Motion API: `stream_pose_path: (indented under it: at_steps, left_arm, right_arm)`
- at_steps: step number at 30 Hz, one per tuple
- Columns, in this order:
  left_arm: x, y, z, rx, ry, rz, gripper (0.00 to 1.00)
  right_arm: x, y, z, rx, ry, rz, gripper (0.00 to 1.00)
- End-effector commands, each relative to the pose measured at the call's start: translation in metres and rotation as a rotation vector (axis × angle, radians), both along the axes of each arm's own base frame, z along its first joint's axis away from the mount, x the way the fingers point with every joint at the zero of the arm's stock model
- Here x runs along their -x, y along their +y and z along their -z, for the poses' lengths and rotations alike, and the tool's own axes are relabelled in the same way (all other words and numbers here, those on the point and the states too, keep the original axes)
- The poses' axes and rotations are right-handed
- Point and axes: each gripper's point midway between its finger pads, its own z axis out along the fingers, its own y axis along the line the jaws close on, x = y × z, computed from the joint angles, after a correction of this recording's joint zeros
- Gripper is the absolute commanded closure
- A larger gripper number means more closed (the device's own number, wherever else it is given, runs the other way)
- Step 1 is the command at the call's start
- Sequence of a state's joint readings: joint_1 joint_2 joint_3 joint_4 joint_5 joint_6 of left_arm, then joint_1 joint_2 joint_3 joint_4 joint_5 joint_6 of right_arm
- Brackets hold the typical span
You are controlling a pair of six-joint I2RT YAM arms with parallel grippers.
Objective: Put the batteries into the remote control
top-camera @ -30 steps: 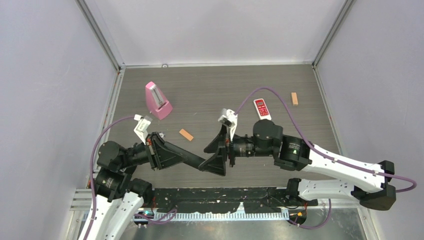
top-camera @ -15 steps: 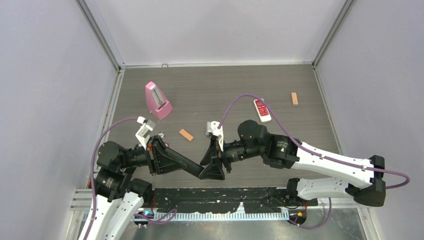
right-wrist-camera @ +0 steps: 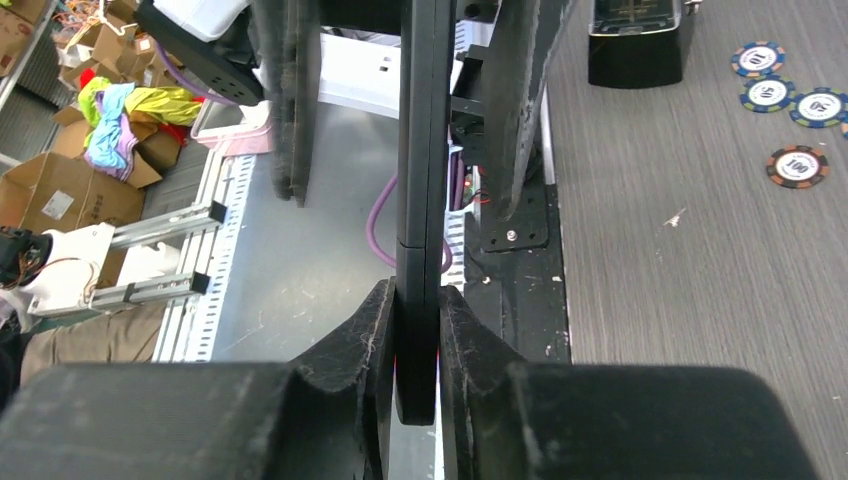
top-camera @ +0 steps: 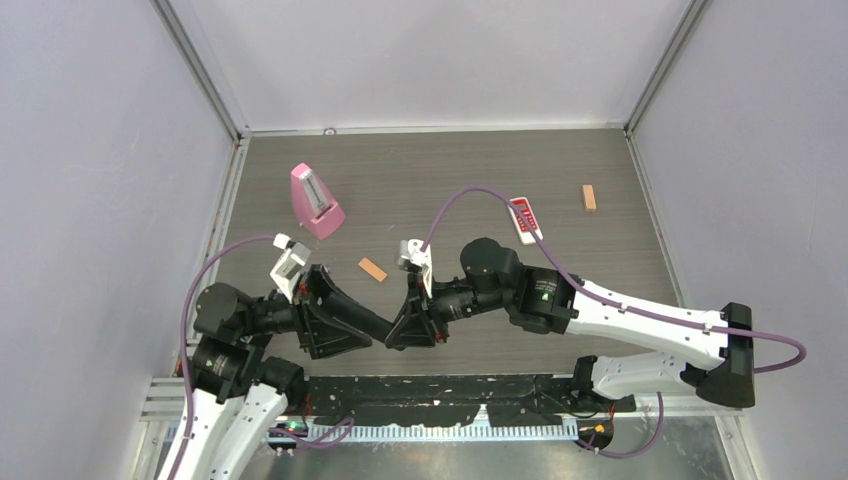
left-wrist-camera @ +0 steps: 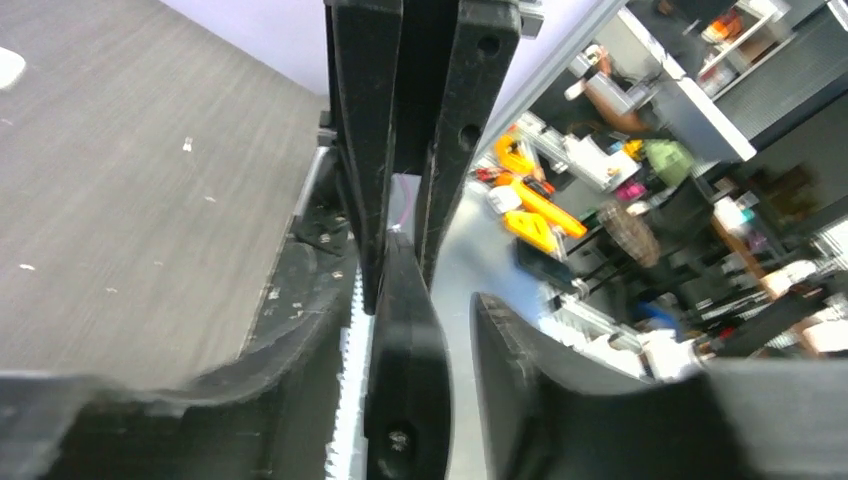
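Between the fingers of the right gripper (right-wrist-camera: 418, 300) sits the black remote control (right-wrist-camera: 418, 150), seen edge-on as a thin, flat, dark strip with one fine seam across it. The jaws are drawn in to a narrow slot, and both fingers press on its broad faces. From there the remote runs on into the left gripper (left-wrist-camera: 405, 300), whose jaws stand well apart. One finger lies on either side of the strip with a sliver of light in each gap, so neither touches it.

In the top view the two grippers meet above the near strip of the table (top-camera: 450, 170), about midway between the arm bases, and the remote itself shows as a dark bar between the black fingers. Only its narrow edge faces the wrist cameras, so what its broad faces carry cannot be told. Its far end is cut off by the top of the right wrist picture.

Farther back on the table are a tan wooden block (top-camera: 372, 269), a pink metronome (top-camera: 316, 202), a white-and-red remote (top-camera: 525, 219) partly under a purple cable (top-camera: 470, 195), and a second block (top-camera: 589, 197). Off to the right in the right wrist view, several poker chips (right-wrist-camera: 799, 165) lie flat on the wood grain near a black box (right-wrist-camera: 640, 45) cut off by the frame
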State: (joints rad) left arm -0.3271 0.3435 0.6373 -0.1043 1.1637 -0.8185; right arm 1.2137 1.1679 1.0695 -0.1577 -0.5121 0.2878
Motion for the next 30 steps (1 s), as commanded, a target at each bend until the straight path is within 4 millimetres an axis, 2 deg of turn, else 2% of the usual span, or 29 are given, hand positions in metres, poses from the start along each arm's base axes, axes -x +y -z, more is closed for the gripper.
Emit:
stream_pose_path:
  at_steps: [1,3,4,7,8,10,11,13,14,15,16,17,19,23,24,25,26,27,28,29,30]
  left_arm:
    - [-0.014,0.000,0.003,-0.026,0.030,-0.080,0.24]
    - [-0.042,0.008,0.020,-0.108,0.080,-0.278,0.04]
    - [-0.061,0.019,0.032,-0.170,0.116,-0.416,0.01]
    - [-0.105,0.066,0.074,-0.375,0.241,-0.812,0.00]
    - [-0.110,0.077,0.084,-0.422,0.268,-0.874,0.00]
    - [-0.112,0.088,0.095,-0.472,0.313,-0.937,0.00]
    - [-0.112,0.089,0.097,-0.473,0.324,-0.943,0.00]
    - [-0.111,0.086,0.097,-0.452,0.334,-0.934,0.00]
    - [-0.111,0.084,0.098,-0.438,0.338,-0.930,0.00]
    - [-0.110,0.083,0.096,-0.418,0.338,-0.927,0.00]
    - [-0.110,0.081,0.096,-0.404,0.342,-0.925,0.00]
    - [-0.110,0.081,0.095,-0.389,0.341,-0.925,0.00]
    - [-0.108,0.080,0.093,-0.368,0.342,-0.923,0.00]
    - [-0.105,0.078,0.089,-0.344,0.340,-0.912,0.00]
    - [-0.104,0.077,0.088,-0.340,0.339,-0.903,0.00]
    - [-0.103,0.076,0.087,-0.337,0.340,-0.898,0.00]
    - [-0.102,0.075,0.086,-0.334,0.341,-0.890,0.00]
    - [-0.102,0.074,0.085,-0.333,0.341,-0.885,0.00]
    - [-0.101,0.073,0.084,-0.333,0.341,-0.880,0.00]
    - [-0.101,0.073,0.084,-0.330,0.340,-0.877,0.00]
    - [-0.100,0.073,0.083,-0.328,0.339,-0.875,0.00]
  right_arm:
    - [-0.018,0.004,-0.026,-0.084,-0.027,0.077,0.94]
    - [-0.029,-0.003,-0.026,-0.082,-0.024,0.130,0.95]
    - [-0.035,-0.008,-0.023,-0.076,-0.025,0.172,0.95]
    - [-0.078,-0.029,0.002,0.003,-0.049,0.374,0.95]
    - [-0.093,-0.041,0.014,0.056,-0.054,0.440,0.95]
    - [-0.124,-0.065,0.040,0.159,-0.062,0.593,0.95]
    - [-0.139,-0.080,0.057,0.230,-0.074,0.675,0.95]
    - [-0.176,-0.112,0.076,0.337,-0.128,0.860,0.95]
    - [-0.188,-0.129,0.093,0.426,-0.136,0.922,0.95]
    - [-0.202,-0.145,0.099,0.488,-0.186,0.995,0.95]
    - [-0.212,-0.159,0.117,0.584,-0.197,1.037,0.95]
    - [-0.221,-0.175,0.124,0.661,-0.238,1.093,0.95]
    - [-0.238,-0.196,0.153,0.843,-0.271,1.149,0.95]
    - [-0.263,-0.224,0.179,1.056,-0.338,1.246,0.95]
    - [-0.271,-0.227,0.178,1.079,-0.356,1.272,0.95]
    - [-0.275,-0.230,0.190,1.142,-0.362,1.261,0.95]
    - [-0.282,-0.233,0.187,1.163,-0.385,1.288,0.95]
    - [-0.286,-0.236,0.199,1.223,-0.391,1.276,0.95]
    - [-0.292,-0.237,0.197,1.238,-0.410,1.293,0.95]
    - [-0.294,-0.239,0.208,1.284,-0.419,1.282,0.95]
    - [-0.299,-0.239,0.207,1.293,-0.432,1.292,0.95]
